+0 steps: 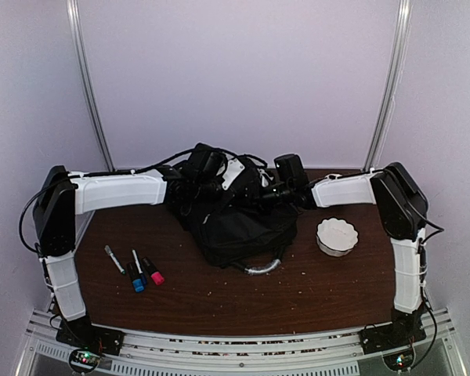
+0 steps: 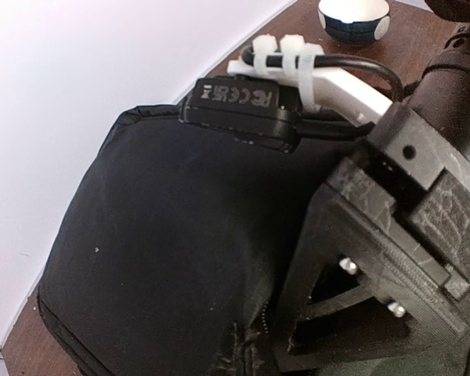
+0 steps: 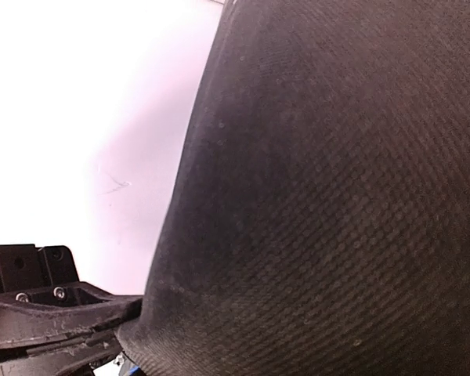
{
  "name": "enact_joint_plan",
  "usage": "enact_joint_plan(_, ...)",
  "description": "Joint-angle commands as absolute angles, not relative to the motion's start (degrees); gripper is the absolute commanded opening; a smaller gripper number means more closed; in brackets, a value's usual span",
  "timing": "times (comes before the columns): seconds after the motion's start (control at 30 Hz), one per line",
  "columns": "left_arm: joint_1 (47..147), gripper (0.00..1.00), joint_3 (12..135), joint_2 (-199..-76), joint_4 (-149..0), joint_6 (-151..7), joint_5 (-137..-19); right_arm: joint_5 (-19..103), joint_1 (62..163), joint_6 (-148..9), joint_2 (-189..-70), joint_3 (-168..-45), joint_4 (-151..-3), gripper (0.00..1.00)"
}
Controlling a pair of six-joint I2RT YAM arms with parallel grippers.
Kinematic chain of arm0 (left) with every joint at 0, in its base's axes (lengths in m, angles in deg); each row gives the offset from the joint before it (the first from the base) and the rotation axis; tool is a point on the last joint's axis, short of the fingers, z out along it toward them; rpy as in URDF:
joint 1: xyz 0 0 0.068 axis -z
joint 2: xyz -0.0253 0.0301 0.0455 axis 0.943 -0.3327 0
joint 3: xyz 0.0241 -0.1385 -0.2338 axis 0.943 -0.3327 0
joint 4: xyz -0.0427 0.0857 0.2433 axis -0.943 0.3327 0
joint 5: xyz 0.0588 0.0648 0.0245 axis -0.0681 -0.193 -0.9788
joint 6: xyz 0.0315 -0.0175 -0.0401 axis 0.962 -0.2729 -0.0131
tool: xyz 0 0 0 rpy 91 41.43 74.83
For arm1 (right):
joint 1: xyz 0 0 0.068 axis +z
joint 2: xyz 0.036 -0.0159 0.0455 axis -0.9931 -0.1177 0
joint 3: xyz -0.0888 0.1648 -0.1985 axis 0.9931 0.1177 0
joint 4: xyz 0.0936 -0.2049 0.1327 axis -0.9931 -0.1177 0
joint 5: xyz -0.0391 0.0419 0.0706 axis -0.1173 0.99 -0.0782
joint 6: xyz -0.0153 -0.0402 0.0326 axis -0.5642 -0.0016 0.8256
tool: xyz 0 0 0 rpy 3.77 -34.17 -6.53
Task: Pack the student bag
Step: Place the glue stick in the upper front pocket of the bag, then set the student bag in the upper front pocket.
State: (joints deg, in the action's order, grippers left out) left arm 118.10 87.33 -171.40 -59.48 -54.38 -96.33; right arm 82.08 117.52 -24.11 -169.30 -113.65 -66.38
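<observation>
Black fabric student bag (image 1: pixel 239 223) sits slumped at the back-middle of the counter (image 1: pixel 219 301), right between the two pincers. Its grey-silver handle (image 1: pixel 262 268) hangs off the near side.

Left pincer (image 1: pixel 207 182) is on the bag's upper left with its jaws fully closed. It is probably pinching cloth to lift the mouth, but the bite itself is hidden.

Right pincer (image 1: pixel 272 192) is pushed into the bag's upper right. Its wrist view is nearly all bag weave, with one finger (image 3: pixel 59 313) against the fabric edge and the other covered. Can't tell if it is open or gripping.

Judgement: both arms are on the bag to steady or open it for loading, and nothing is visibly going in yet.

- Four markers (image 1: pixel 138 270) lie loose, nearer and to the left of the left pincer, well apart from the bag. Likely the items to pack.
- A white scalloped bowl (image 1: pixel 337 235) sits nearer and to the right of the right pincer, near the bag's right flank.

Room: the wall is close behind both pincers, so there is little room backward. The two wrists crowd each other over the bag, which risks a bump. The most room for moving is on the near side of both pincers.
</observation>
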Motion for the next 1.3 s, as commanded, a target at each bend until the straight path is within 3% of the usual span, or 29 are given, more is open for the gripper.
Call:
enact_joint_plan(0.0, 119.9, 0.0, 87.5, -167.9, -65.5, -55.1, -94.7, 84.6, 117.0, -25.7, -165.3, -113.1, -61.5, 0.43)
enact_joint_plan(0.33, 119.9, 0.0, 85.7, -168.6, -66.6, -55.3, -93.0, 85.4, 115.5, -38.4, -157.4, -106.9, -70.5, 0.43)
enact_joint_plan(0.6, 119.9, 0.0, 82.5, -170.1, -69.7, -57.2, -89.9, 78.9, 114.5, -52.1, -149.8, -104.1, -81.7, 0.37)
enact_joint_plan(0.87, 119.9, 0.0, 80.2, -171.6, -70.1, -59.2, -88.3, 76.4, 113.3, -54.3, -148.2, -102.7, -81.8, 0.36)
enact_joint_plan(1.07, 119.9, 0.25, 77.4, -166.0, -67.6, -60.3, -90.5, 76.4, 113.3, -55.2, -148.4, -103.0, -81.8, 0.36)
enact_joint_plan(1.27, 119.9, 0.38, 73.0, -157.8, -60.7, -64.9, -97.4, 77.5, 112.6, -57.0, -148.0, -103.9, -82.4, 0.37)
